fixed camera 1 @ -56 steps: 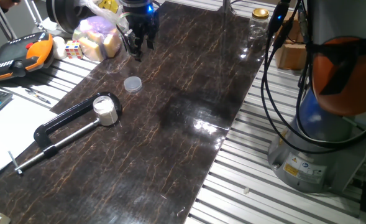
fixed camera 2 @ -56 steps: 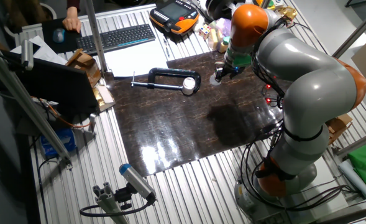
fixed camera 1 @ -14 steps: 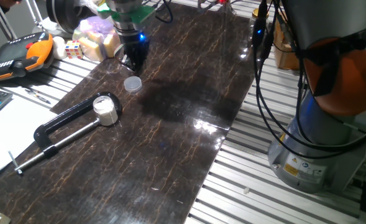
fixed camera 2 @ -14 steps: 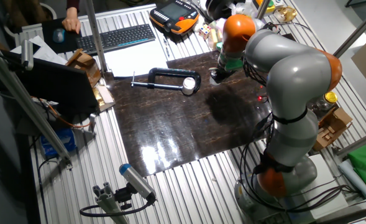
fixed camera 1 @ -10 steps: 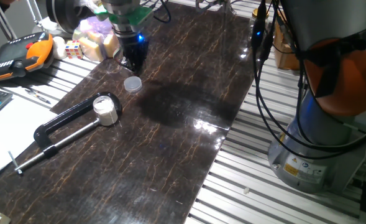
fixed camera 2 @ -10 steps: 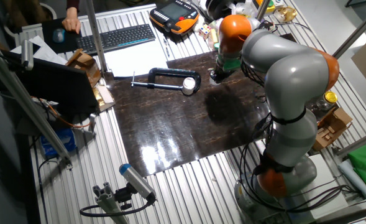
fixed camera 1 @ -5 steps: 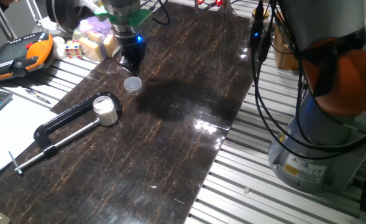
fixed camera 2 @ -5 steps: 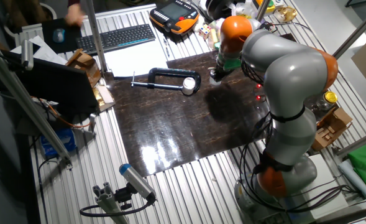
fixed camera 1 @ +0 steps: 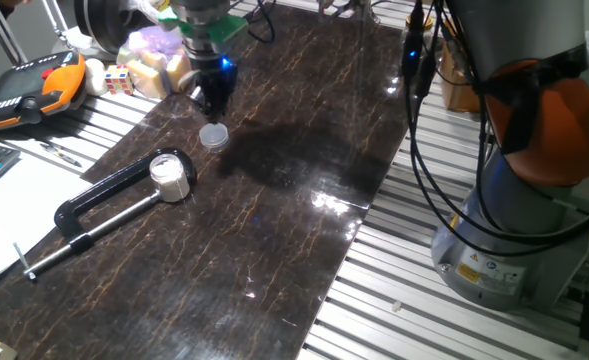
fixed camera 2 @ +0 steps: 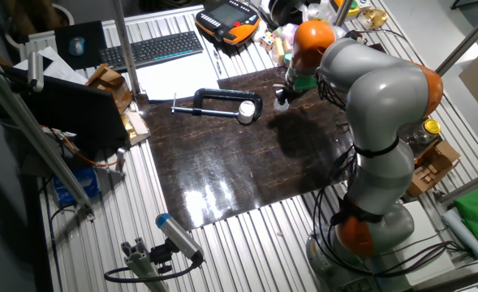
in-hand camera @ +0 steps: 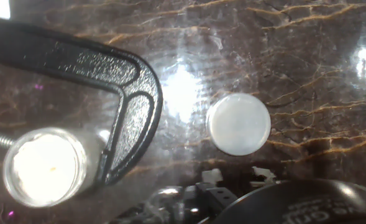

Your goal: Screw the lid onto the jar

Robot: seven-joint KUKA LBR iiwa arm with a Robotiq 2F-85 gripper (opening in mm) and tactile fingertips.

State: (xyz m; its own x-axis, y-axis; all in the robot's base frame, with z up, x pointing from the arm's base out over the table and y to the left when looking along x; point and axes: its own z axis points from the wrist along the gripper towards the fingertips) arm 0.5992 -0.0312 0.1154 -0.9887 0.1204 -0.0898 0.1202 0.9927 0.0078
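The gripper (fixed camera 1: 214,103) is hanging well above the surface (fixed camera 1: 304,130), pointing down, close behind the lid (fixed camera 1: 213,135) and not touching it; whether its fingers are spread or pressed together, I cannot tell, since they are showing only as one dark mass. In the hand view only pale bits of the fingertips (in-hand camera: 211,175) are peeking in at the bottom edge, with the lid (in-hand camera: 238,124) lying flat on the dark marbled surface (in-hand camera: 307,68) just above them. The lid is sitting alone, near the clamp (fixed camera 1: 109,205) but apart from it. The jar (fixed camera 1: 170,177) is standing upright and open inside the clamp's jaw, its white rim (in-hand camera: 43,166) facing up, pressed against the curved black frame (in-hand camera: 130,112). In the other fixed view the arm (fixed camera 2: 368,89) is bending over the surface's far side, with the jar (fixed camera 2: 246,111) and clamp (fixed camera 2: 218,104) lying to its left.
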